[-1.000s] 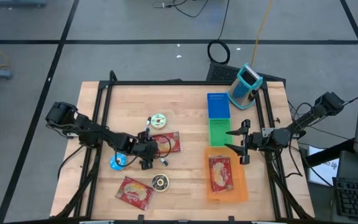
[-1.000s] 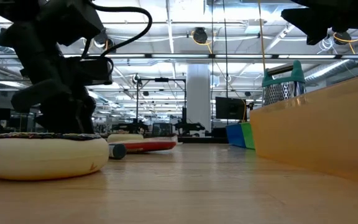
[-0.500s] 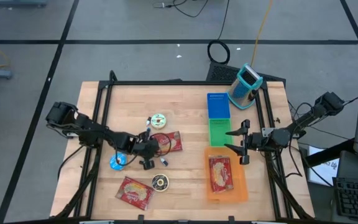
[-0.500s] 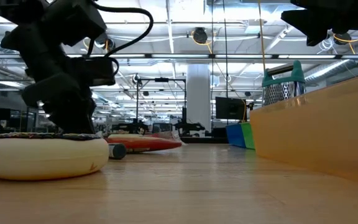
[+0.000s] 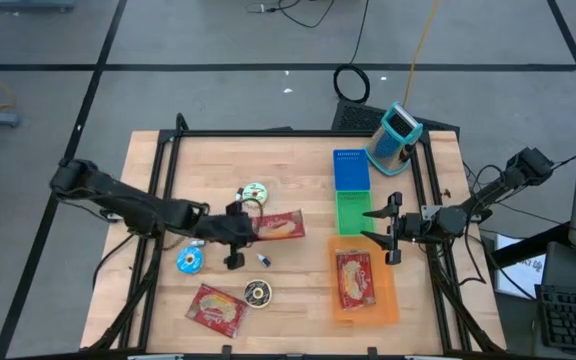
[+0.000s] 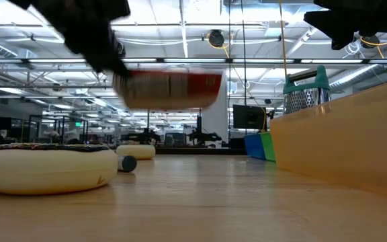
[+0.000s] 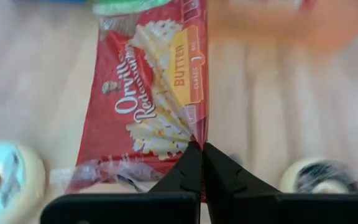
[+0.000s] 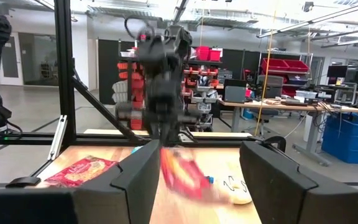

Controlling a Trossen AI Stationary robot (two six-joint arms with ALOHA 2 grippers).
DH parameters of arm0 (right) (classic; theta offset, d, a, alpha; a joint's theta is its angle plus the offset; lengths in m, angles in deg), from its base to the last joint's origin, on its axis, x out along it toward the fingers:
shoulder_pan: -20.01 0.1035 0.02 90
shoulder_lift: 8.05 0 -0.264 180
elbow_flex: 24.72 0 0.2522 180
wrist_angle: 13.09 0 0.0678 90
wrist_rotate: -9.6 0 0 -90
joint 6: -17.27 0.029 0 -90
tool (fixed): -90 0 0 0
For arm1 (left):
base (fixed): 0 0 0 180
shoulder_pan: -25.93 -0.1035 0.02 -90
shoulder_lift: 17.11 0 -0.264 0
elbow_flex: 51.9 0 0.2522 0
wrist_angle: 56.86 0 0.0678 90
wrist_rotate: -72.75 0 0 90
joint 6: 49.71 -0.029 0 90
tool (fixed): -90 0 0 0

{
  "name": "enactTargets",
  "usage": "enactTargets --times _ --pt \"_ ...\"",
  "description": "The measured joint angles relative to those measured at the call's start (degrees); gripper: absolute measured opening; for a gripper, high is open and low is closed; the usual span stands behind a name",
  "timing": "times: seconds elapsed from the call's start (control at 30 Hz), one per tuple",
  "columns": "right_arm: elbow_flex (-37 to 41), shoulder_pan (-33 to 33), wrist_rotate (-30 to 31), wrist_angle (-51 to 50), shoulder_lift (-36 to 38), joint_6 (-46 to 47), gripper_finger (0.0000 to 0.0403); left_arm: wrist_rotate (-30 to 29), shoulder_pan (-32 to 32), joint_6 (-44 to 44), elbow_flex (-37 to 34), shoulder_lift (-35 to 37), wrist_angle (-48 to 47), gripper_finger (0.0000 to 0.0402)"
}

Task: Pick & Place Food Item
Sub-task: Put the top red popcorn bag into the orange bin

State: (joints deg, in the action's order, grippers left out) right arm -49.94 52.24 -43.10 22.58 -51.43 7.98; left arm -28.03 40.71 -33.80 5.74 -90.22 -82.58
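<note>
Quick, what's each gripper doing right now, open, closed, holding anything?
Left gripper: closed on the edge of the red popcorn packet, lifted off the table.
Right gripper: open, holding nothing, waiting above the orange tray.

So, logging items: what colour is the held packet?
Red packet with a yellow label; left wrist view.

Two slim black jointed arms (image 5: 133, 205) trailing black cables.

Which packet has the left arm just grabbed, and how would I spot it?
Start at the wooden table, near its middle, left of the green bin. The left claw is shut on a red popcorn packet, hanging in the air. Its twins lie flat, one in the orange tray, one at the table's front.
</note>
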Motion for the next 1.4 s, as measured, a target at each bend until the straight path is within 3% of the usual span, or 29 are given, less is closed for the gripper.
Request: enactTargets --times 0.17,0.4,0.53,0.67,0.8,1.0,1.2,1.4 --pt "0.0 -0.25 0.22 0.16 -0.4 -0.17 0.0208 2.13 0.03 -5.33 1.32 6.52 5.11 0.0001" --pt "-0.04 -4.61 0.15 2.43 -4.62 2.89 0.0208 14.11 0.03 -13.11 1.31 14.95 10.39 0.0001" --pt "-0.04 -7.01 0.0 3.01 -7.42 4.22 0.0208 14.06 0.19 -15.51 -0.95 22.05 12.0 0.0001" --pt "-0.04 -8.61 -0.04 3.04 -9.25 5.17 0.0208 8.01 -0.89 -14.46 -6.49 29.18 12.38 0.0001" --pt "-0.04 -10.09 -0.07 3.08 -10.1 5.54 0.0208 7.75 -2.37 -13.23 -12.97 33.98 19.74 0.0001" --pt "-0.04 -12.96 -0.07 4.43 -10.23 5.6 0.0208 6.92 -6.23 -11.43 -20.86 38.81 22.97 0.0" --pt "-0.04 -14.83 -1.62 5.64 -10.23 5.81 0.0208 9.11 -10.42 -10.97 -29.01 41.88 31.76 0.0" --pt "-0.04 -18.0 -4.47 6.0 -12.27 10.67 0.0208 16.9 -14.05 -7.58 -36.85 42.05 46.89 0.0"
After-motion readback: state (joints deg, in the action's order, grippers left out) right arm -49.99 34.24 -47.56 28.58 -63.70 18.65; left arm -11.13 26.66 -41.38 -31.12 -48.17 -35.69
